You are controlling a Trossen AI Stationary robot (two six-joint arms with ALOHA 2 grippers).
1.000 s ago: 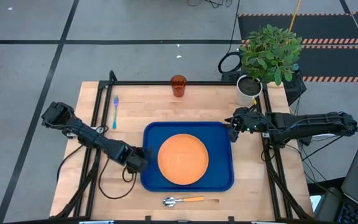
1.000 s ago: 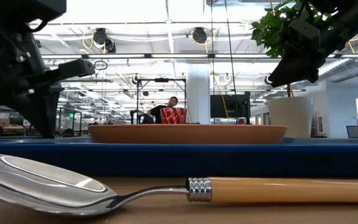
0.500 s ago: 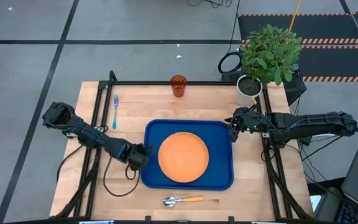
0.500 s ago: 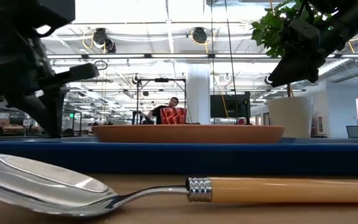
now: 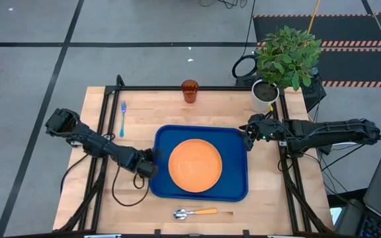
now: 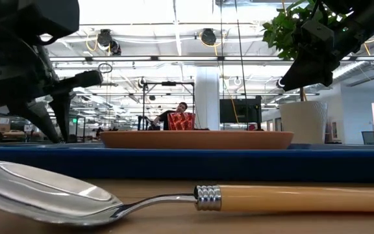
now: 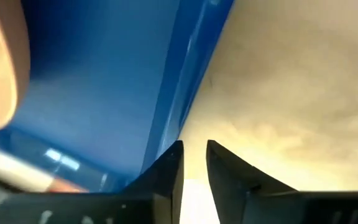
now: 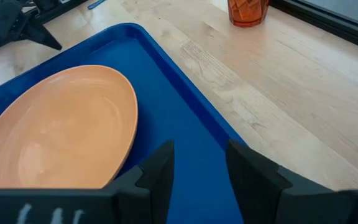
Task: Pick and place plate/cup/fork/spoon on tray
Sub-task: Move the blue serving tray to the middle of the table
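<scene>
Four views, taken in turn; 3 items not yet on tray.

High view / tray: tray [image 5: 237,142] sits centre of table [image 5: 270,198]. Plate [image 5: 194,166] lies flat inside it, w/ bare blue floor right of plate.
High view / left gripper: left gripper [image 5: 152,158] is at tray's left rim, fingers pointing toward plate. No item seen in it.
High view / right gripper: right gripper [image 5: 249,137] waits at tray's far-right corner, holding nothing.
High view / loose items: cup [image 5: 190,91] upright at far edge of table; fork [image 5: 122,117] on left side, lying near-to-far; spoon [image 5: 195,213] near edge, bowl left, handle right. Potted plant [image 5: 284,61] at far-right corner, not a task item.
Low view / spoon: spoon [image 6: 258,198] is closest to lens, flat on wood, tray wall [image 6: 193,166] behind it, plate [image 6: 197,138] above rim.
Left wrist view / fingers: fingers [image 7: 166,171] stand a narrow gap apart, nothing between them, just beside tray rim [image 7: 194,74].
Right wrist view / fingers: fingers [image 8: 160,163] stand moderately apart over tray floor [image 8: 191,149], empty; cup [image 8: 248,11] beyond on wood.
Handling / cup: likely light, rigid, smooth plastic; could slip or tip. Grip across wall approx. mid-height, keep upright.
Handling / fork: likely v. light, thin, stiff; lies flush. Pinch across handle mid-length.
Handling / spoon: metal bowl prob. heavier than handle, so it may swing. Pinch handle close to ferrule.
</scene>
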